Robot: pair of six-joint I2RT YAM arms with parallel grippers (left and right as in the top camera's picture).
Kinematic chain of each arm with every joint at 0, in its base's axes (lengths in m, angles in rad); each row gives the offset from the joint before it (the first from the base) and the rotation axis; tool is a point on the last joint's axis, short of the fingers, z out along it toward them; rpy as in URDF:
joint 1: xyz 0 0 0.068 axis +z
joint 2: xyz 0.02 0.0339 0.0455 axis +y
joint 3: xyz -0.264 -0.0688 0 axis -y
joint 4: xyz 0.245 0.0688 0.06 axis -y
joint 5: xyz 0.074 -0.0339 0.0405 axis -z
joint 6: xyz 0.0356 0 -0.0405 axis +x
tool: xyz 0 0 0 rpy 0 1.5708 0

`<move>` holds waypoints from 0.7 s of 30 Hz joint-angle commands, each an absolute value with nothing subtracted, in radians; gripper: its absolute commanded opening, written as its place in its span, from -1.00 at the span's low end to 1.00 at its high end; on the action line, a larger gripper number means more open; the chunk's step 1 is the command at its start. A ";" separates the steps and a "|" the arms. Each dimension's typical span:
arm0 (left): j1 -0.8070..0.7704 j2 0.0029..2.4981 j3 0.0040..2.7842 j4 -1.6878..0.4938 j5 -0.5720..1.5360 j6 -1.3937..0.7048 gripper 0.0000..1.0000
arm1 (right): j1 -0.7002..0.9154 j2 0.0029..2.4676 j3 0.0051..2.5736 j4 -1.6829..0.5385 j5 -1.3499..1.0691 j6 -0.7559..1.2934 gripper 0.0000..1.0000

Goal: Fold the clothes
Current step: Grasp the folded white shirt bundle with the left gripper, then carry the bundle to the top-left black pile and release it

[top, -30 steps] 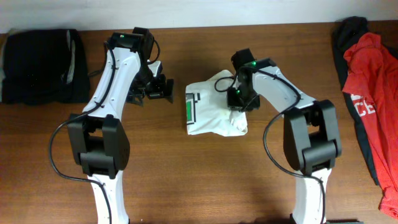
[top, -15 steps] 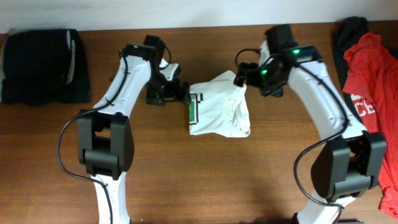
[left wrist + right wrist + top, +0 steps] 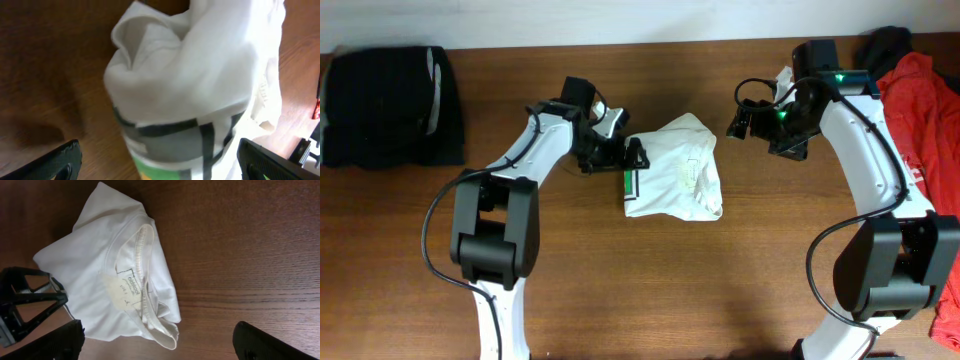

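Observation:
The clothes in play are a folded white T-shirt (image 3: 672, 180) lying mid-table, its green-and-black striped mark (image 3: 626, 183) on the left edge. My left gripper (image 3: 628, 156) is open at the shirt's upper left corner. In the left wrist view the striped end of the shirt (image 3: 190, 85) fills the space ahead of the wide-apart fingers (image 3: 62, 161). My right gripper (image 3: 742, 120) hangs open to the shirt's upper right, apart from it and holding nothing. In the right wrist view the shirt (image 3: 100, 255) shows its collar and label (image 3: 131, 284).
A pile of black clothes (image 3: 385, 105) lies at the far left of the wooden table (image 3: 620, 280). Red and black garments (image 3: 915, 110) lie at the right edge, close behind the right arm.
The right gripper has opened, let go of the shirt and drawn back up and to the right. The left gripper has moved right, up to the shirt's left edge.

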State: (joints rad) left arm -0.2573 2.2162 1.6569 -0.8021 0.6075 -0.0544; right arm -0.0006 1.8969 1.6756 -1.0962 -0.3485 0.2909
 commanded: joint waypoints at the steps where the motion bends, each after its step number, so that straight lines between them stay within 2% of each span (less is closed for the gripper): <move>1: -0.301 2.210 1.615 -0.739 0.640 -0.105 0.98 | -0.002 1.892 1.687 -1.097 -0.332 0.285 0.97; 7: -0.311 2.213 1.603 -0.666 0.640 -0.146 0.96 | -0.002 1.892 1.687 -1.100 -0.332 0.285 0.97; 10: -0.314 2.214 1.603 -0.643 0.582 -0.216 0.46 | -0.002 1.892 1.687 -1.100 -0.332 0.284 0.98; 11: -0.319 2.214 1.603 -0.631 0.572 -0.224 0.35 | -0.002 1.892 1.687 -1.100 -0.332 0.284 0.97; 14: -0.343 2.214 1.603 -0.610 0.567 -0.224 0.32 | -0.002 1.892 1.687 -1.100 -0.329 0.284 0.97; 15: -0.347 2.214 1.603 -0.606 0.542 -0.224 0.06 | -0.002 1.892 1.687 -1.100 -0.328 0.284 0.97; 16: -0.349 2.214 1.603 -0.606 0.483 -0.224 -0.50 | -0.002 1.892 1.687 -1.100 -0.328 0.284 0.97; 18: -0.339 2.214 1.604 -0.602 0.420 -0.223 -0.90 | -0.002 1.891 1.687 -1.100 -0.328 0.284 0.98; 19: -0.319 2.214 1.604 -0.601 0.386 -0.219 -0.99 | -0.002 1.892 1.687 -1.100 -0.324 0.284 0.97; 21: -0.266 2.214 1.605 -0.601 0.381 -0.176 -0.99 | -0.002 1.892 1.687 -1.100 -0.310 0.285 0.97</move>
